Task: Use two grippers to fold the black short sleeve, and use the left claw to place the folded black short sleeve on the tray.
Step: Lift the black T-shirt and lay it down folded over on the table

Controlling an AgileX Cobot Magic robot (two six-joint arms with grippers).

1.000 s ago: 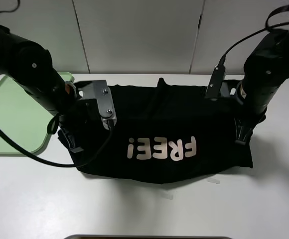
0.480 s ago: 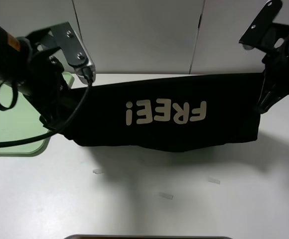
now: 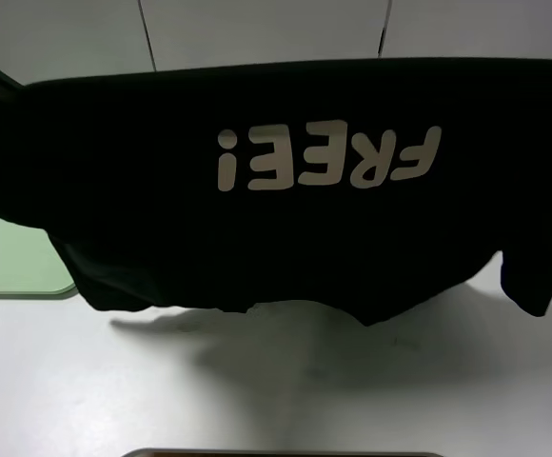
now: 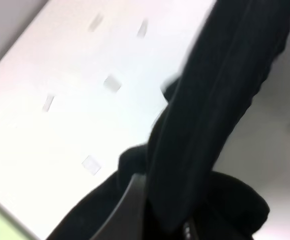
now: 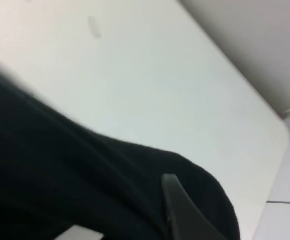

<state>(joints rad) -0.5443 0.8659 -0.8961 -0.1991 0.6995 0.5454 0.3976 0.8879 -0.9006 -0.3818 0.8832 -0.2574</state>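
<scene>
The black short sleeve (image 3: 285,238), with pale "FREE!" lettering upside down, hangs stretched wide and high above the white table (image 3: 276,390), filling most of the exterior view. My left gripper is hidden behind it there; my right gripper is out of view. In the left wrist view my left gripper (image 4: 157,210) is shut on a bunched edge of the shirt (image 4: 220,90); one grey finger (image 4: 130,202) shows. In the right wrist view my right gripper (image 5: 135,220) is shut on the shirt's other edge (image 5: 60,170); one dark finger (image 5: 177,200) shows. The green tray (image 3: 9,257) lies at the left, partly covered by the cloth.
Small bits of clear tape (image 4: 112,83) lie on the table below the shirt. The table's far right corner (image 5: 280,130) and the pale wall panels (image 3: 257,29) behind are in view.
Both grippers have lifted the shirt from the table up towards the camera. It went from lying bunched to hanging spread out, and it now hides the left gripper.
</scene>
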